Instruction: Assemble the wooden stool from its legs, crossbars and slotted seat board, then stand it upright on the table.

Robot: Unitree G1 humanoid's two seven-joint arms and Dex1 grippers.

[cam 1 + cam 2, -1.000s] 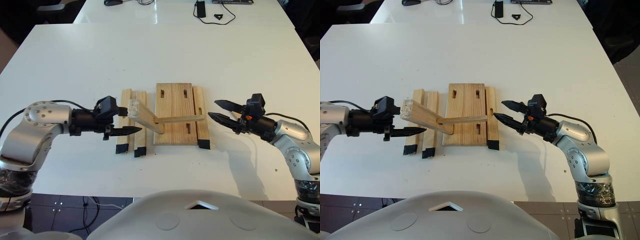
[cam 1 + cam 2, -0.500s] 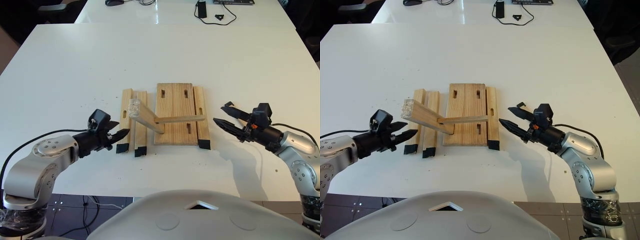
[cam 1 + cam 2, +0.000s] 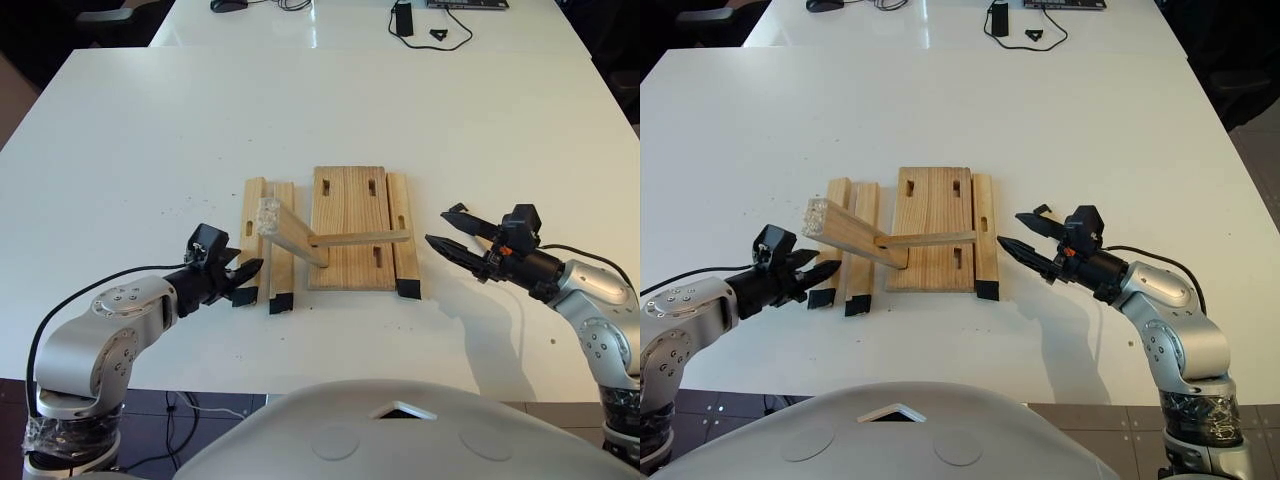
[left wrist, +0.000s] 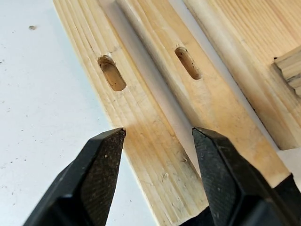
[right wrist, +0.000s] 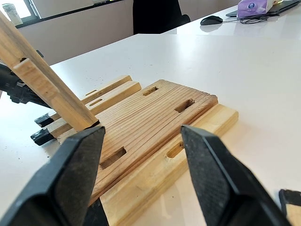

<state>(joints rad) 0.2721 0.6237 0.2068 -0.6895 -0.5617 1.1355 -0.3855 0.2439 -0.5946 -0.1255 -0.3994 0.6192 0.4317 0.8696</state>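
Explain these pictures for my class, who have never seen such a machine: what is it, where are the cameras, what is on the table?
A humanoid robot with two arms, each ending in a two-fingered hand. Two pictures look down from its head; two come from wrist cameras. On the table lie stool parts: a slotted seat board, two legs left of it, one leg along its right edge, and a tilted leg joined to a crossbar. The left hand and right hand are open, holding nothing.
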